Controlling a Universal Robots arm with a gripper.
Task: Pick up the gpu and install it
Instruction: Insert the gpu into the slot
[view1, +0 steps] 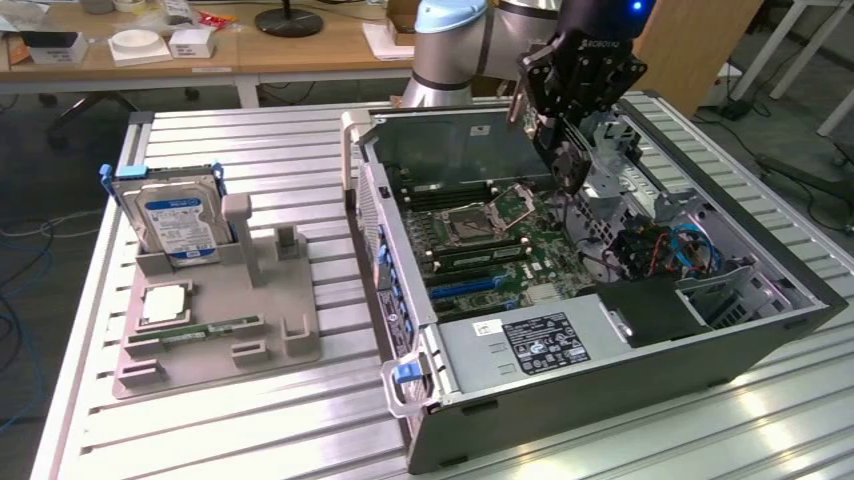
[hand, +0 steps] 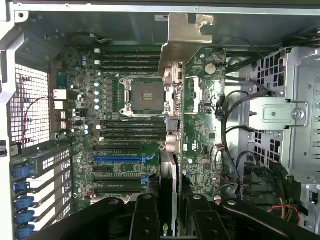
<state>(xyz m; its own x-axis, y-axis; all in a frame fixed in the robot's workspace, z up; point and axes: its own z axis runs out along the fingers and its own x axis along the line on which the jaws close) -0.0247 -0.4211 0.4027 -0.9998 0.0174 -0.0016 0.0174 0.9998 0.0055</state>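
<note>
Gripper (view1: 571, 135) clamped tight on the graphics card (hand: 172, 125), holding it on edge so its connector side faces down. The card hangs just beneath the fingers, over the motherboard (hand: 125, 100) in the open case (view1: 601, 390). I judge it not yet seated.

Bright, even light; glare streaks the slatted table (view1: 781, 405), case (view1: 601, 385) interior shadowed
</note>
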